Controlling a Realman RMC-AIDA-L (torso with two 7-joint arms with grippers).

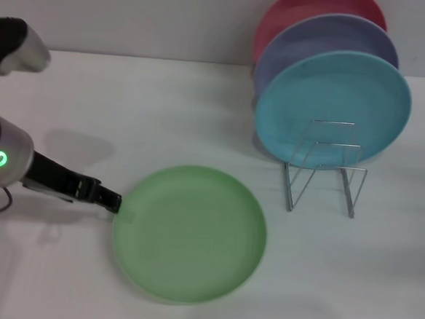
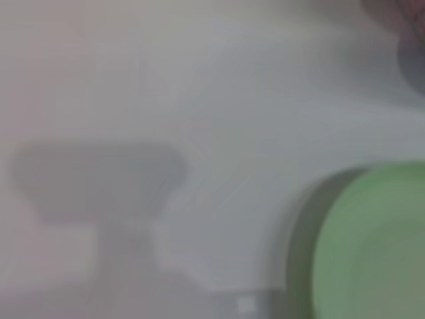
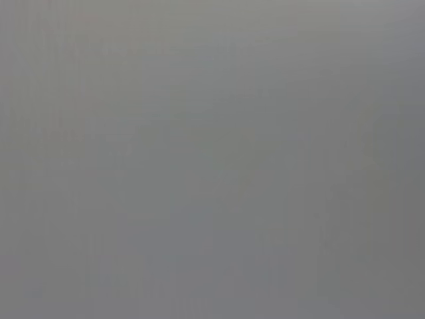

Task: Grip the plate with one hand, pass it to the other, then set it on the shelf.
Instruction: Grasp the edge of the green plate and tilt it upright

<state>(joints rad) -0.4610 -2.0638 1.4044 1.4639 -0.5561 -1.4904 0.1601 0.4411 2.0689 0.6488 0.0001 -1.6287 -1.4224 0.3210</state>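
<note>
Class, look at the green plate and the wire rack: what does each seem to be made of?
The green plate looks like matte plastic, perhaps melamine: even colour, no glare. The wire rack looks like bare polished metal: thin, silvery, bent into loops.

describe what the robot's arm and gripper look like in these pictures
Only the left arm shows: a silver-grey rounded body with a glowing green ring light, a black joint above, and a thin dark cable looping below. Its left gripper is slim, black and angular. The right arm is out of view.
</note>
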